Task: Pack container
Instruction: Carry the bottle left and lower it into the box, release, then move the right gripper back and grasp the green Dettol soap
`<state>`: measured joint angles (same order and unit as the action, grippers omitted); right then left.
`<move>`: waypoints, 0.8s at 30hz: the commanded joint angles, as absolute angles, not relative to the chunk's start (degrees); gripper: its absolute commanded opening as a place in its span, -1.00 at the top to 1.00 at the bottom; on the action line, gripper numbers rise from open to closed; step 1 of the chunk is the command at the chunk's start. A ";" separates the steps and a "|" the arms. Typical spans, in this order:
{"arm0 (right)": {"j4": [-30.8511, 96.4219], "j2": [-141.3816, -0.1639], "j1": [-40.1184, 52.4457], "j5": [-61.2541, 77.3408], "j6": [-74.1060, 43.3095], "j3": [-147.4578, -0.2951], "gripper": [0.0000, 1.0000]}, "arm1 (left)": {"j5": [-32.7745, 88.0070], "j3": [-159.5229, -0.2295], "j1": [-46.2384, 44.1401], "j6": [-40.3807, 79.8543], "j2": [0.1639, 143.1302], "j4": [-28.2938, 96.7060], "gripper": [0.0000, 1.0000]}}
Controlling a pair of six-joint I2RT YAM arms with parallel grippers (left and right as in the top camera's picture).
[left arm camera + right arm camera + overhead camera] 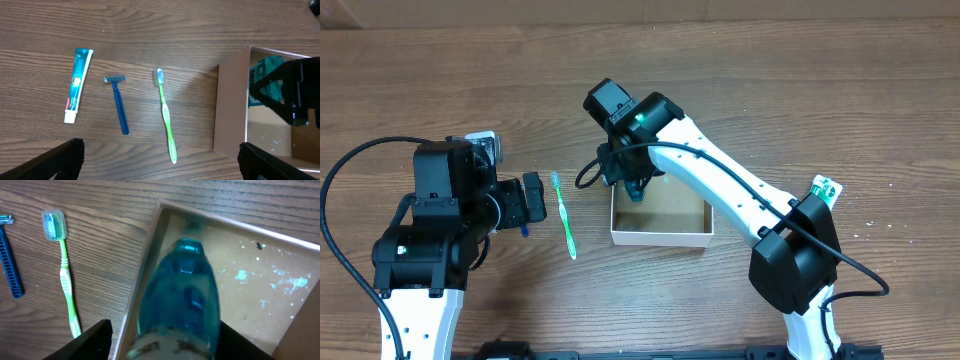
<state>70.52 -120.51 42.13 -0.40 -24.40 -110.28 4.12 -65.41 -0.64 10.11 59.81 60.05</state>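
right end effector (635, 190) releasing bottle (182, 295), over container (260, 305)

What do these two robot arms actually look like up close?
The left arm and right arm have smooth white links between blocky black joint housings, with black cables looping alongside. A green light glows near the right wrist. The fingers are plain matte black.

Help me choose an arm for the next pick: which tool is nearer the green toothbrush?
Left. The left tool hangs open just beside the green toothbrush. The right tool is farther off, over the container, releasing a blue bottle.
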 commanded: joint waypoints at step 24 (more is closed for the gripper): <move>94.04 -88.79 -12.99 -5.21 -24.99 -108.77 -1.00 | 4.03 -66.85 -0.36 8.99 60.01 61.49 -1.00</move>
